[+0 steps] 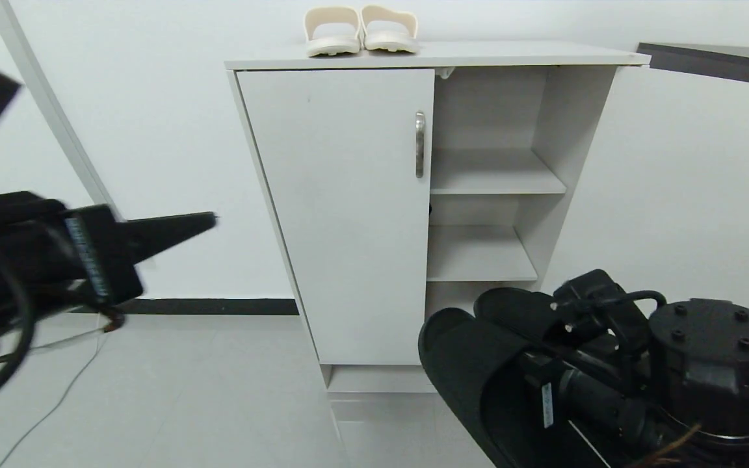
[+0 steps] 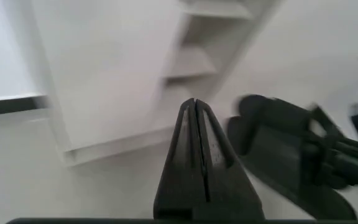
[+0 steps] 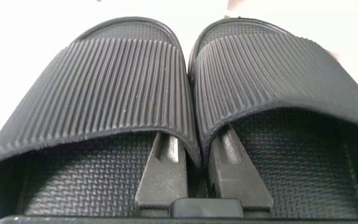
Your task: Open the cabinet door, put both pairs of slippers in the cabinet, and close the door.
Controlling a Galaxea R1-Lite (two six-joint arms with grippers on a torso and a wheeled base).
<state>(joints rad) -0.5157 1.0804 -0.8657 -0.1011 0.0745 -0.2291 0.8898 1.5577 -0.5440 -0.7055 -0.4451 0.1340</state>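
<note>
A white cabinet [image 1: 335,214] stands against the wall. Its right door [image 1: 686,182] is swung open, showing bare shelves [image 1: 491,175]; the left door with a metal handle [image 1: 419,144] is shut. A cream pair of slippers [image 1: 360,30] sits on the cabinet top. My right gripper [image 3: 194,171] is shut on the black pair of slippers [image 1: 478,351] [image 3: 179,81], one finger inside each, pinching their inner sides together, low in front of the open side. The black slippers [image 2: 284,149] also appear beyond my left gripper [image 2: 195,106], which is shut and empty, held out left of the cabinet [image 1: 209,221].
The open door juts out toward me on the right. A grey surface [image 1: 712,58] shows behind it at the upper right. Loose cables [image 1: 56,364] trail over the pale floor at the left. Bare floor lies in front of the cabinet.
</note>
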